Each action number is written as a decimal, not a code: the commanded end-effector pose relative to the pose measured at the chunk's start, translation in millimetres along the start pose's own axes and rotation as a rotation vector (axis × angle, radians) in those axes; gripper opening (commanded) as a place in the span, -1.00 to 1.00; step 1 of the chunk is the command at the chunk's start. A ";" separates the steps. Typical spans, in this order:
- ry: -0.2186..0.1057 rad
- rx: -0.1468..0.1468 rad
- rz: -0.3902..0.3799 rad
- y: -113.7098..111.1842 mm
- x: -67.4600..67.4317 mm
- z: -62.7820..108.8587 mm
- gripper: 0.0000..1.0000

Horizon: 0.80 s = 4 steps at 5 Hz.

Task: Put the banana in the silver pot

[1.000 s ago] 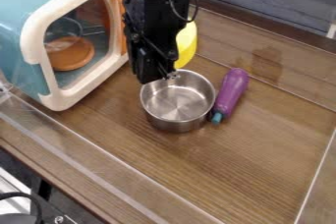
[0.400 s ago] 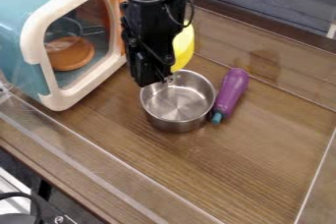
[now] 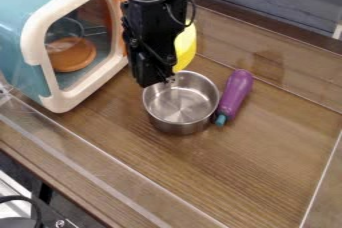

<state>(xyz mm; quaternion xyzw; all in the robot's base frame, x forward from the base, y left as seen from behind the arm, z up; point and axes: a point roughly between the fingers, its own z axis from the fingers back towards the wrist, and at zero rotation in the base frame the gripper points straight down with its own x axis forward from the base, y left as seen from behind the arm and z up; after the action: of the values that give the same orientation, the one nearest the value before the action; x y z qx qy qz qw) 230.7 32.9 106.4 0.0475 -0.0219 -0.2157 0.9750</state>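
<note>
The black robot gripper (image 3: pixel 166 69) points straight down, its jaws closed on the short, fat, bright yellow plastic banana (image 3: pixel 186 45), which hangs upright against its right side, above the far rim of the small round shiny steel pot (image 3: pixel 182 105). The pot stands empty near the middle of the brown wooden table (image 3: pixel 254 162). Just right of it lies a purple toy eggplant (image 3: pixel 234 94); toward the table's left edge stands a teal-and-cream toy microwave (image 3: pixel 60 37).

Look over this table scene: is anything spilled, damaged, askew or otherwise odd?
Nothing stands out. The silver pot sits upright and empty, the purple eggplant lies beside it on the table, and the banana is up at the gripper, above the pot.
</note>
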 end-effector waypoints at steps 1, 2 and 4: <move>-0.027 0.012 0.008 1.9 2.4 5.2 1.00; -0.030 0.010 0.013 1.6 3.7 5.0 -1.00; -0.035 0.005 0.020 0.3 6.0 6.1 -1.00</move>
<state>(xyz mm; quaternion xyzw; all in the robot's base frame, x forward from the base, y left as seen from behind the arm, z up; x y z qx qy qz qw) 231.8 30.5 106.4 0.0427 -0.0269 -0.2058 0.9773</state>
